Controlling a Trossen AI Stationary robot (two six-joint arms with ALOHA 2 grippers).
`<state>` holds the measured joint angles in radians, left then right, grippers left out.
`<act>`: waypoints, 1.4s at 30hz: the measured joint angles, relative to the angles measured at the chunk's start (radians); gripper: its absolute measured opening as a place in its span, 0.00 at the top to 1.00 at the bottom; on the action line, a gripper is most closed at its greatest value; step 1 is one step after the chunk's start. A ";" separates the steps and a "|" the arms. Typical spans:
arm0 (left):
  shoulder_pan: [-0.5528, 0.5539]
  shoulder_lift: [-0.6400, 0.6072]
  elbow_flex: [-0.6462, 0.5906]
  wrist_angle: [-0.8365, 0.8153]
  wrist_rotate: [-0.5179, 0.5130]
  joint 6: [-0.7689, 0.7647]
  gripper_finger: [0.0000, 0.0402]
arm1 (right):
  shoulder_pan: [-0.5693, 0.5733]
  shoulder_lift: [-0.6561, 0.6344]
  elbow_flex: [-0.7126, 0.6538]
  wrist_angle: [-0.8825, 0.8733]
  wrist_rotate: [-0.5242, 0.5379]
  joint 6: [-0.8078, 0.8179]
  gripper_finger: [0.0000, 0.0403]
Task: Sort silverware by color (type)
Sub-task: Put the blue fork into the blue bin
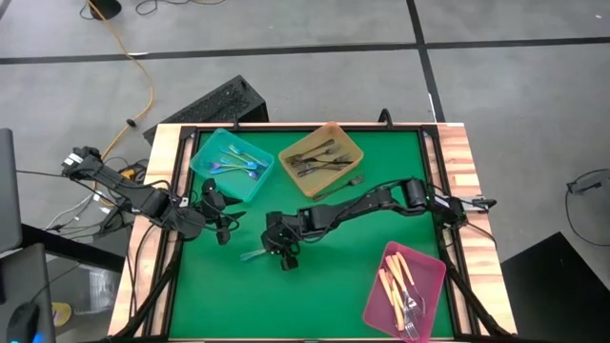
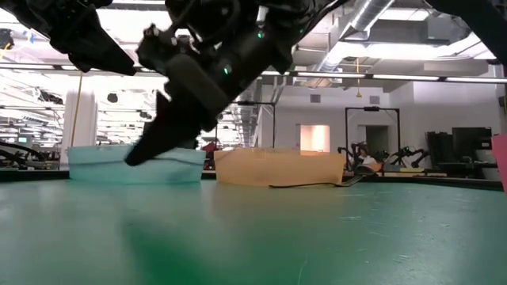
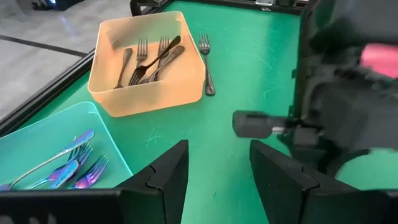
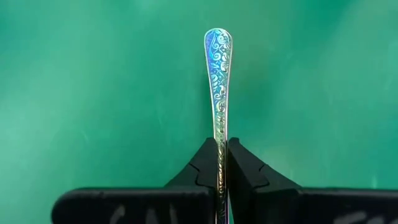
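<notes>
Right gripper [image 4: 222,163] clamped on blue utensil [image 4: 219,81] handle, mid-mat [image 1: 324,286]. Left gripper [image 3: 214,177] fingers apart, empty, beside teal tray [image 1: 257,181]. One dark fork [image 3: 206,62] lies beside amber tray [image 3: 149,93].

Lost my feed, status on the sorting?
Right hand shut on blue utensil at mid-table. Left hand open, waiting near teal tray. One grey fork loose beside amber tray. Nothing blocking.

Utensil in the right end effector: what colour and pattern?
Iridescent blue-teal handle with engraved scrollwork; clearest in the right wrist view.
</notes>
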<state>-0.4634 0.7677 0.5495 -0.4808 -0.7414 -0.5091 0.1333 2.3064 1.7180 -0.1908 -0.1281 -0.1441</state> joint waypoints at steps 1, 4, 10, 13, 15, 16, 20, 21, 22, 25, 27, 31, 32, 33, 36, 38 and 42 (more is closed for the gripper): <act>0.000 0.000 0.000 -0.001 0.001 0.000 0.61 | 0.001 -0.003 0.004 0.005 0.002 -0.004 0.91; 0.000 0.000 0.000 -0.001 0.001 -0.004 0.61 | 0.005 -0.040 0.000 -0.098 0.007 -0.014 0.91; 0.000 0.000 0.000 -0.004 0.002 -0.007 0.61 | 0.018 -0.107 0.002 -0.239 0.034 -0.022 0.91; 0.000 0.000 0.000 -0.002 0.001 -0.004 0.61 | 0.029 -0.148 0.003 -0.315 0.045 -0.030 0.91; 0.000 0.000 0.000 -0.004 0.001 -0.004 0.61 | 0.037 -0.176 0.003 -0.331 0.054 -0.044 0.91; 0.000 0.000 0.000 -0.003 0.001 -0.004 0.61 | 0.039 -0.192 0.003 -0.354 0.055 -0.047 0.91; 0.000 0.000 0.000 -0.002 0.001 -0.004 0.61 | 0.048 -0.242 0.005 -0.424 0.101 -0.049 0.91; 0.000 0.000 0.000 -0.001 0.001 -0.004 0.61 | 0.048 -0.252 0.005 -0.453 0.127 -0.048 0.91; 0.000 0.000 0.000 -0.001 0.001 -0.004 0.61 | 0.047 -0.262 0.004 -0.465 0.158 -0.048 0.91; 0.000 0.000 0.000 -0.001 0.001 -0.003 0.61 | 0.038 -0.292 0.004 -0.516 0.277 -0.029 0.91; 0.000 0.000 0.000 -0.004 0.001 -0.003 0.61 | 0.026 -0.307 0.005 -0.533 0.347 -0.006 0.91; 0.000 0.000 0.000 -0.003 0.000 -0.001 0.61 | -0.002 -0.316 0.005 -0.550 0.437 0.021 0.91; 0.000 0.000 0.000 -0.002 0.000 -0.001 0.61 | -0.009 -0.317 0.005 -0.549 0.453 0.028 0.91; 0.000 0.000 0.000 -0.003 0.000 -0.002 0.61 | -0.016 -0.317 0.005 -0.547 0.468 0.037 0.91; 0.000 0.000 0.000 -0.003 0.000 -0.002 0.61 | -0.039 -0.318 0.005 -0.520 0.525 0.066 0.91; 0.000 0.000 0.000 -0.004 0.000 -0.002 0.61 | -0.052 -0.318 0.005 -0.501 0.565 0.084 0.91; 0.000 0.000 0.000 -0.004 0.000 -0.002 0.61 | -0.077 -0.318 0.005 -0.408 0.608 0.086 0.91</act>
<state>-0.4636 0.7681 0.5491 -0.4843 -0.7410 -0.5110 0.0562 1.9888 1.7226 -0.5986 0.4804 -0.0579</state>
